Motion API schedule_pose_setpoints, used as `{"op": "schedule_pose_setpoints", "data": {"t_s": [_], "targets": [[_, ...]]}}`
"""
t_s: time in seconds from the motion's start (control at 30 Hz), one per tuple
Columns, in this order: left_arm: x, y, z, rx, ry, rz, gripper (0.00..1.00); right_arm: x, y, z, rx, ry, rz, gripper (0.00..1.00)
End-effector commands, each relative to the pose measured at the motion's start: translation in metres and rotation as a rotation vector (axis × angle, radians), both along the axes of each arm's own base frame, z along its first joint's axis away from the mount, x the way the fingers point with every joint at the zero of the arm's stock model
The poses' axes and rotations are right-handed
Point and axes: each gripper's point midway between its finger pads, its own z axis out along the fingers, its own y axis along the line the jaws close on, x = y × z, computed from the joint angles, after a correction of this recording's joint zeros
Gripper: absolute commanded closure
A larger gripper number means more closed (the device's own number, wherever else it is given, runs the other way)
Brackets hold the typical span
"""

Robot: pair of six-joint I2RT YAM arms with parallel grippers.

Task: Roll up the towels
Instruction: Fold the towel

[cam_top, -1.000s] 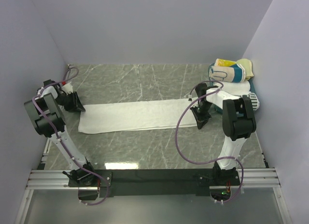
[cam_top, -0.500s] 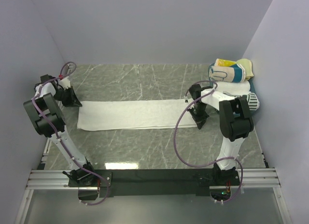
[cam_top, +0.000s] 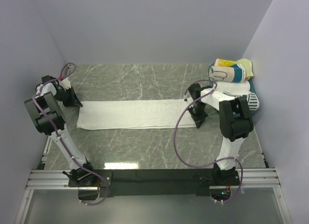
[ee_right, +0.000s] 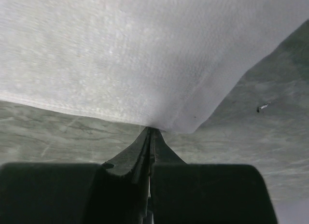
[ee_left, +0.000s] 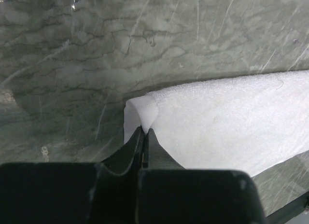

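Note:
A large plain white towel (cam_top: 135, 114) lies flat as a long strip across the marble table (cam_top: 145, 79). My left gripper (cam_top: 76, 102) is at its far-left corner, and in the left wrist view the jaws (ee_left: 145, 131) are shut, pinching that corner of the towel (ee_left: 227, 122). My right gripper (cam_top: 198, 117) is at the strip's right end. The right wrist view shows its jaws (ee_right: 150, 131) shut on the towel's (ee_right: 145, 55) edge close to a corner. Several rolled or folded towels are piled in a bin at the back right, among them a yellow-teal-white striped one (cam_top: 231, 71) on a white one with dark print (cam_top: 240, 90).
Lilac walls close in the table on the left, back and right. The rolled stack sits right behind the right arm's elbow (cam_top: 235, 115). Purple cables loop off both arms. A metal rail (cam_top: 154, 178) runs along the near edge.
Both grippers closed on the towel's ends. The left gripper shifted back and left, drawing the strip straighter; the right gripper barely moved.

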Motion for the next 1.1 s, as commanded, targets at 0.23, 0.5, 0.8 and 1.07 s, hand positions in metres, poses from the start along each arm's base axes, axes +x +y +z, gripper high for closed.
{"op": "schedule_pose_setpoints", "data": {"t_s": [0.23, 0.5, 0.8, 1.07], "targets": [[0.014, 0.002, 0.016, 0.009, -0.057, -0.012, 0.99, 0.023, 0.022, 0.020, 0.114, -0.173, -0.048, 0.97], [0.012, 0.002, 0.017, 0.009, -0.059, -0.012, 0.99, 0.011, 0.026, 0.035, 0.166, -0.166, 0.006, 0.97], [0.012, 0.002, 0.016, 0.006, -0.049, -0.023, 0.99, 0.015, 0.018, 0.033, 0.128, -0.195, 0.005, 0.96], [0.012, 0.001, 0.015, 0.001, -0.046, -0.028, 0.99, 0.031, 0.006, 0.012, 0.034, -0.212, -0.040, 0.97]]}}
